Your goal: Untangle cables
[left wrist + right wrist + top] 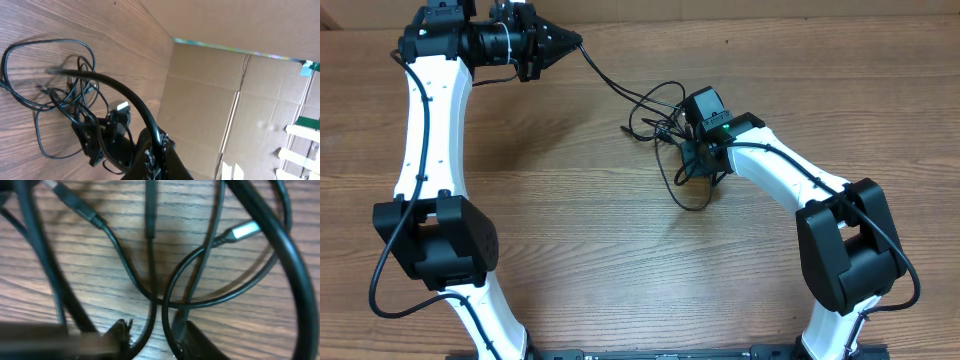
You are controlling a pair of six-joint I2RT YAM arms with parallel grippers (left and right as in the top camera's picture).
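Closest to the right wrist lens, loops of the thin black cables (150, 255) cross one another just above the right pincer (157, 332). Its two dark fingers stand apart, and a couple of strands run down into the gap between them without being squeezed. Up and to the right of that gap lies a small silver-tipped plug (246, 230); a second plug end shows near the top left corner, partly cut off by the edge. One thicker, blurred strand arcs down the right side of that view.

From overhead, this pincer is set down on the lower right part of the loose knot, which lies a little right of the middle of the brown wood-grain surface (95, 275).

At the far left corner the left pincer (572, 43) points sideways toward the knot, its fingers closed on one cable. That cable leaves the tip and slants down across the bare wood into the tangle, well apart from the pincer itself. Its wrist view shows the same cable curving off toward the wide loops.

Plain brown cardboard walls (200, 100) stand along the far edge of the surface.
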